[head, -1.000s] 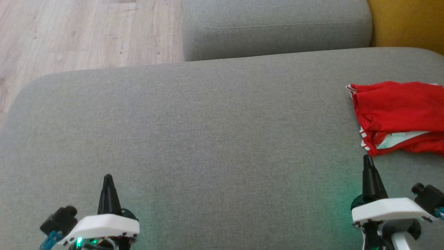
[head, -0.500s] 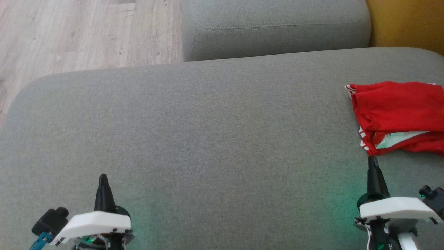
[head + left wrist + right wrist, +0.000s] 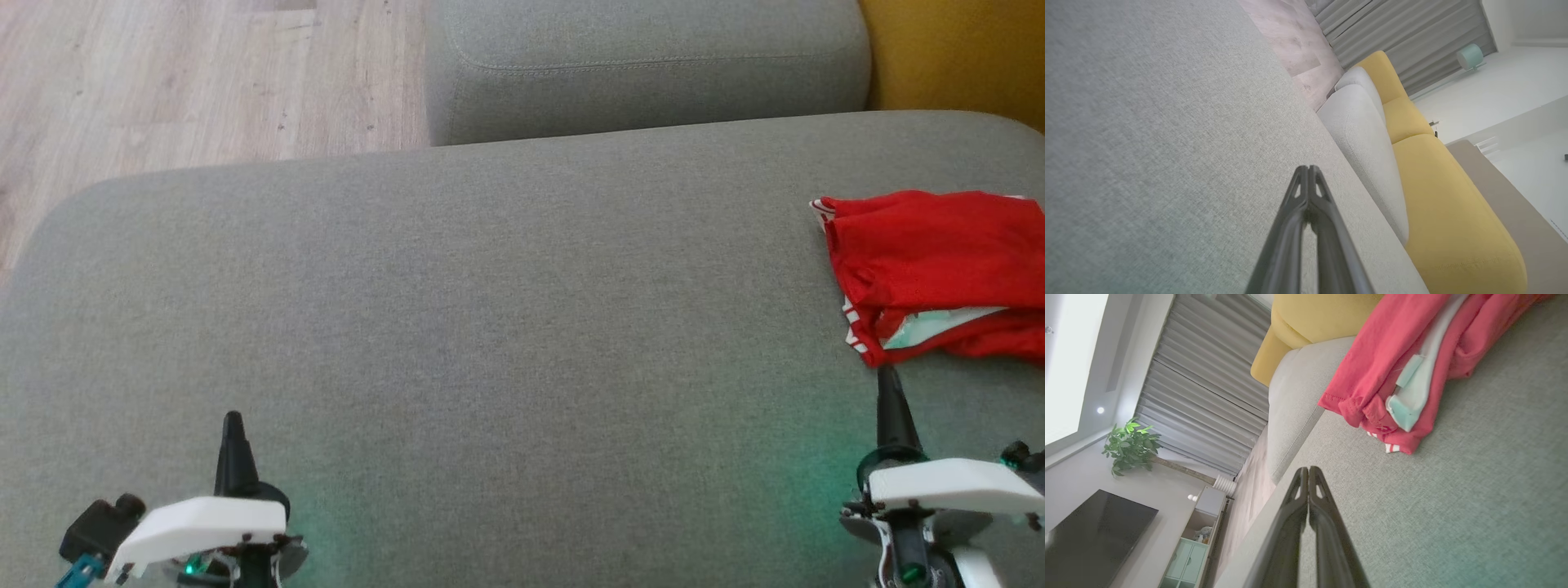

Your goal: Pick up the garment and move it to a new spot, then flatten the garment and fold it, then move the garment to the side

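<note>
The garment (image 3: pixel 931 261) is red with white stripes and a pale inner label, folded into a loose bundle at the right edge of the grey sofa seat (image 3: pixel 490 310). In the right wrist view the garment (image 3: pixel 1396 367) lies ahead and to the upper right of the fingers. My right gripper (image 3: pixel 888 384) is shut and empty, its tip just short of the garment's near corner. My left gripper (image 3: pixel 233 425) is shut and empty at the lower left, over bare cushion. In both wrist views the fingertips, right (image 3: pixel 1308 470) and left (image 3: pixel 1308 168), are pressed together.
A second grey cushion (image 3: pixel 645 65) stands behind the seat, with a yellow sofa part (image 3: pixel 955 49) at the far right. Wooden floor (image 3: pixel 204 73) lies beyond the seat's far left edge. A television, cabinet and plant (image 3: pixel 1128 445) appear in the right wrist view.
Both grippers have shifted slightly in the head view, the left one left and the right one right. The garment has not moved.
</note>
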### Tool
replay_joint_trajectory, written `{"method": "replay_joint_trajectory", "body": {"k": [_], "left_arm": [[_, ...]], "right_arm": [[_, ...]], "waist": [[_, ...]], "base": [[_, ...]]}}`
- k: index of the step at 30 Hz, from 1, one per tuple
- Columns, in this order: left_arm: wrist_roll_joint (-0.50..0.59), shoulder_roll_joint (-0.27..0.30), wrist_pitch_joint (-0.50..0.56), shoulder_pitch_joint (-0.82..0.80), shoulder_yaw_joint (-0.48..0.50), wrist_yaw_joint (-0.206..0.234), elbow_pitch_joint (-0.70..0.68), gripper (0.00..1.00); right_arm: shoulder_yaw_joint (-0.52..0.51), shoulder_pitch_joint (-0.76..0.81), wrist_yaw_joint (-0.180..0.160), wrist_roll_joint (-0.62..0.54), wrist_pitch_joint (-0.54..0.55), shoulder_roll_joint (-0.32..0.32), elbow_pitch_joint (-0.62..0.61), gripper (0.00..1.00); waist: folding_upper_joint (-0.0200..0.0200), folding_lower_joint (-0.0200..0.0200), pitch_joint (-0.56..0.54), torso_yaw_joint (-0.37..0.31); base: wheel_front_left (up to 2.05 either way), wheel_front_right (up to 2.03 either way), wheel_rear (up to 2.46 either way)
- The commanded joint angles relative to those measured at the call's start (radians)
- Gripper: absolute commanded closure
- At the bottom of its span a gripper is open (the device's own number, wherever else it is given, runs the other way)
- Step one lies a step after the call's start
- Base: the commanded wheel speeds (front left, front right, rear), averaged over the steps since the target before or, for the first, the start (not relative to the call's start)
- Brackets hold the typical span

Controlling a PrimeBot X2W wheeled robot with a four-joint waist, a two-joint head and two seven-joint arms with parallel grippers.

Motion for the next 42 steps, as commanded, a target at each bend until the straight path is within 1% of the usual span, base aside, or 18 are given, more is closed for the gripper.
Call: {"method": "replay_joint_trajectory", "body": {"k": [1, 23, 42], "left_arm": [[-0.026, 0.003, 0.008, -0.053, 0.031, -0.008, -0.039, 1.0], [-0.256, 0.004, 0.075, -0.062, 0.081, -0.039, -0.052, 1.0], [-0.435, 0.005, 0.127, -0.069, 0.121, -0.063, -0.062, 1.0]], "right_arm": [[0.006, -0.061, 0.0, 0.032, 0.01, -0.015, -0.04, 1.0], [-0.023, -0.075, -0.001, 0.291, 0.077, -0.016, -0.051, 1.0], [-0.046, -0.085, -0.001, 0.493, 0.13, -0.016, -0.06, 1.0]], "waist": [[0.0, 0.0, 0.0, 0.0], [0.0, -0.0001, -0.002, -0.005], [0.0, -0.0001, -0.004, -0.009]], "base": [[0.0, 0.0, 0.0], [0.0, 0.0, 0.0], [0.0, 0.0, 0.0]]}}
